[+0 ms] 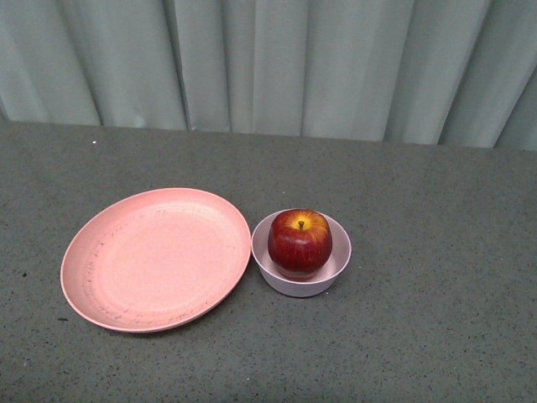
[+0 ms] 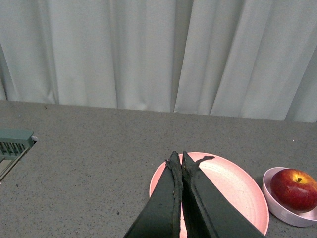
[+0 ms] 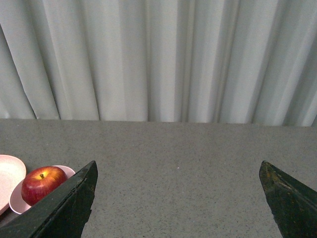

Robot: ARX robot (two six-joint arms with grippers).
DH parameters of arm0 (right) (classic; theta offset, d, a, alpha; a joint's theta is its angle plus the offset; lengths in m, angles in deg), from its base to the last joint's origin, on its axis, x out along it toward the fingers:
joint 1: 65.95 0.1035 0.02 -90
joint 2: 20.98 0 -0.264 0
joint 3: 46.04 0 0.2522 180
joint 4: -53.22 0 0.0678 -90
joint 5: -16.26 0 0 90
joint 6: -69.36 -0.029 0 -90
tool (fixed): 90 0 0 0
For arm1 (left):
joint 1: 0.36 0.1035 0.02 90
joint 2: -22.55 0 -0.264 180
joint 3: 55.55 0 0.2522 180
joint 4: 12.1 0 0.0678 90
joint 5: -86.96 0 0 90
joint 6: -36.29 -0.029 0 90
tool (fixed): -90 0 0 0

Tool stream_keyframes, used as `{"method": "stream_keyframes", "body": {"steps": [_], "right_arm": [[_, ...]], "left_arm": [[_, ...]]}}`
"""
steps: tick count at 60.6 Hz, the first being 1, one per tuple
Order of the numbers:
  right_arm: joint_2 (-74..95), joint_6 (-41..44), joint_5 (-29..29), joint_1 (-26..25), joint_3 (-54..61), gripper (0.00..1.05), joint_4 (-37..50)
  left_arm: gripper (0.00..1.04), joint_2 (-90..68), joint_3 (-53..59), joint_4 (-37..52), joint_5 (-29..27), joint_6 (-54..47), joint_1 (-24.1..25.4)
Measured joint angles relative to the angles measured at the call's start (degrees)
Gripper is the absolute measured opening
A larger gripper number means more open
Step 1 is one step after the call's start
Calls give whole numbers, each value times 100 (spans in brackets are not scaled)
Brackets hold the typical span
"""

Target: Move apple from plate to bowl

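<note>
The dark-red apple (image 1: 299, 242) sits upright inside the small pale-pink bowl (image 1: 274, 275), stem up. The wide salmon-pink plate (image 1: 155, 257) lies bare just left of the bowl, its rim nearly touching it. Neither arm shows in the front view. In the left wrist view my left gripper (image 2: 178, 156) is shut and empty, held over the plate (image 2: 235, 188), with the apple (image 2: 297, 189) and bowl (image 2: 278, 208) off to one side. In the right wrist view my right gripper (image 3: 177, 166) is open and empty above bare table, with the apple (image 3: 42, 183), bowl (image 3: 19, 201) and plate (image 3: 7, 173) at the edge.
The table (image 1: 436, 210) is a dark grey speckled surface backed by a pale grey-green curtain (image 1: 277, 59). A grey-green slotted fixture (image 2: 15, 144) sits at the table's edge in the left wrist view.
</note>
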Motion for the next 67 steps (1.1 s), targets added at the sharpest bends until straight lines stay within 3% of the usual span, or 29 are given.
{"method": "stream_keyframes", "body": {"steps": [32,35,39,67], "right_arm": [[0,0,0,0,0,95,0],[0,0,0,0,0,95,0],[0,0,-2,0,0,95,0],[0,0,0,0,0,95,0]], "left_arm": [[4,1143,0,-1132,0,0,0],[4,1515,-2,-1626,2,2,0],[15,1987,-2,-2098,13,2,0],[96,2118,-2,-2146,11,2,0]]}}
